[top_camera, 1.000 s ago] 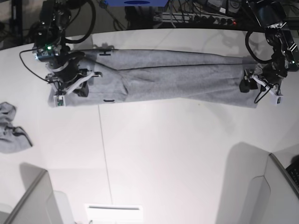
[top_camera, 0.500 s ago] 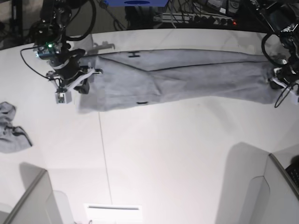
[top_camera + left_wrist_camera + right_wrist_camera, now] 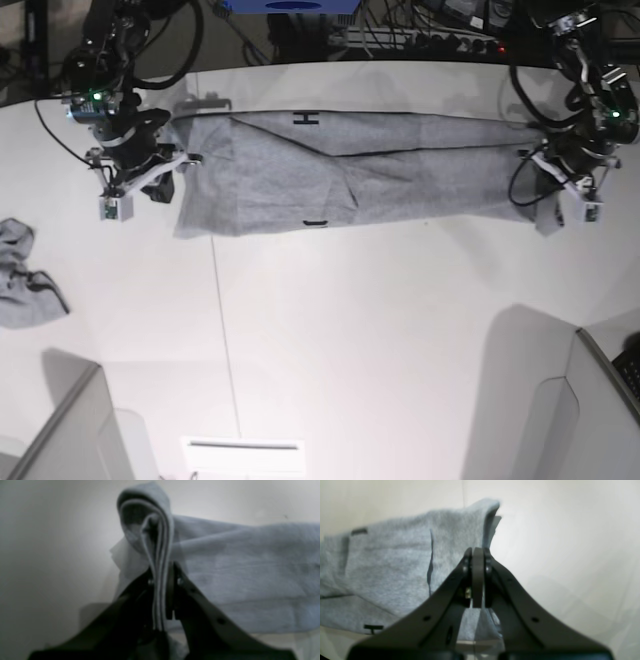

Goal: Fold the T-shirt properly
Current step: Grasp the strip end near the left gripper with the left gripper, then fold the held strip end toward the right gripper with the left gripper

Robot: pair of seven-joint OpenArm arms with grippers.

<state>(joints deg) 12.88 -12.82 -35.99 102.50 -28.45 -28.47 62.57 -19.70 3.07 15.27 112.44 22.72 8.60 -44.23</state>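
The T-shirt (image 3: 380,170) is heather grey and lies as a long, narrow folded band across the back of the table, with bits of black lettering showing. My right gripper (image 3: 178,168) is shut and empty by the band's left end. In the right wrist view this gripper (image 3: 477,553) is shut above the T-shirt's (image 3: 395,565) edge. My left gripper (image 3: 550,197) holds the right end, where a corner droops. The left wrist view shows that gripper (image 3: 161,580) shut on several stacked layers of the T-shirt (image 3: 245,570), which bulge above the jaws.
A small crumpled grey cloth (image 3: 25,280) lies at the table's left edge. Grey bin walls rise at the front left (image 3: 70,430) and front right (image 3: 600,400). Cables and a power strip (image 3: 420,40) run behind the table. A seam (image 3: 222,330) crosses the tabletop.
My left gripper has closed on the shirt's right end, pulled it rightward, then eased back. The band slid right and lies straighter. My right gripper moved slightly back and left.
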